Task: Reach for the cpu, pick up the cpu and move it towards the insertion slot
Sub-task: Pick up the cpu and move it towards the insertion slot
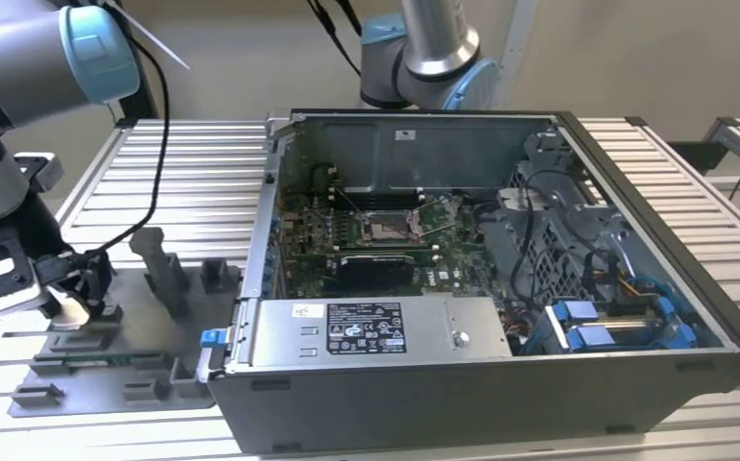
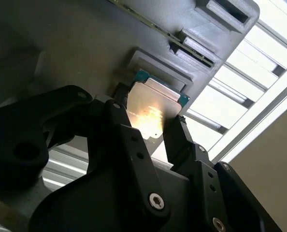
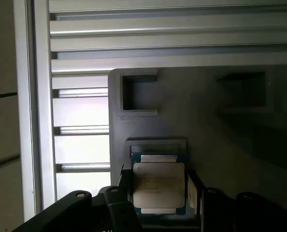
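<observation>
Exterior view, left of the case (image 1: 472,408): arm (image 1: 11,144) is bent down over the grey tray (image 1: 113,389) on the slatted counter (image 1: 178,163).

Both wrist views: fingers (image 2: 179,140) are closed in on the cpu (image 2: 150,108), one on each of two opposite edges, pinching it with no visible gap. Opening is just the cpu's width. cpu is at the tray, well apart from the case. Can't tell if it's lifted clear of the tray or seated.

First wrist view is square-on to the silver lid and shows the tray's shallow recess (image 3: 155,145) framing the cpu's far edge, plus a square pocket (image 3: 138,94) beyond it. Second wrist view is oblique: glare on the lid, teal corners of the cpu board.

Exterior view adds the rest. The case is open-topped, with the socket (image 1: 388,228) on the green board inside, near the middle. A second arm (image 1: 421,48) stands behind the case.
</observation>
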You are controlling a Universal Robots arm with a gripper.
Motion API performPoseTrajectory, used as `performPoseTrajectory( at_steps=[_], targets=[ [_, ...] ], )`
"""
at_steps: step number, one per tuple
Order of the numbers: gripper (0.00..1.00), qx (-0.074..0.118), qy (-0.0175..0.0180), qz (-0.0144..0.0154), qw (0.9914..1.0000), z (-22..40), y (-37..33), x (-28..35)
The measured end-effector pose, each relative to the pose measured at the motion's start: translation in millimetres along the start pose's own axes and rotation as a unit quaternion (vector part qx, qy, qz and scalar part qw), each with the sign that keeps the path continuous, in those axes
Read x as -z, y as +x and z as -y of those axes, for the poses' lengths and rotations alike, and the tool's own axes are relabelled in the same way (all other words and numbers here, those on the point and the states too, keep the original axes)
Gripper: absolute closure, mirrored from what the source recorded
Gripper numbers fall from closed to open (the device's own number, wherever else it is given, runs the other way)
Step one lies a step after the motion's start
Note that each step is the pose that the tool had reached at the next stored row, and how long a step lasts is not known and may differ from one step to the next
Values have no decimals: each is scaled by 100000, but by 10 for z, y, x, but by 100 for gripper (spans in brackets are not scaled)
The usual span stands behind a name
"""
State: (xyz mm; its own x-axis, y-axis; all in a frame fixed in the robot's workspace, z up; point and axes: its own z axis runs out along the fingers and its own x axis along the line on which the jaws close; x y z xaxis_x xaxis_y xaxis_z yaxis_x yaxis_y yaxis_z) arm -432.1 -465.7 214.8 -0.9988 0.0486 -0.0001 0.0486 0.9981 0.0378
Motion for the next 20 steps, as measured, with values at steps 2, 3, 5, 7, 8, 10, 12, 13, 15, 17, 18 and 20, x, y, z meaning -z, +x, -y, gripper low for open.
performPoseTrajectory(
  at_steps=[2, 3, 5, 7, 8, 10, 12, 13, 15, 17, 18, 20],
  targets=[
    [100, 1, -6, 14, 100000, -1, 0, 8],
    [100, 0, -6, 18, 100000, -1, 0, 8],
    [100, 3, -6, 28, 100000, 0, 0, 9],
    [100, 3, -4, 38, 100000, 0, 0, 10],
    [100, 3, -2, 35, 100000, 0, 0, 11],
    [100, 1, 11, 19, 100000, 0, 0, 21],
    [100, 4, -2, 36, 100000, -1, 0, 32],
    [100, 1, -4, 36, 100000, -1, 0, 40],
    [100, 3, -6, 40, 100000, -2, 0, 53],
    [100, 3, -5, 38, 100000, -3, 0, 66],
    [100, 2, -4, 36, 100000, -3, 0, 73],
    [100, 2, -7, 42, 100000, -3, 0, 83]
  ],
)
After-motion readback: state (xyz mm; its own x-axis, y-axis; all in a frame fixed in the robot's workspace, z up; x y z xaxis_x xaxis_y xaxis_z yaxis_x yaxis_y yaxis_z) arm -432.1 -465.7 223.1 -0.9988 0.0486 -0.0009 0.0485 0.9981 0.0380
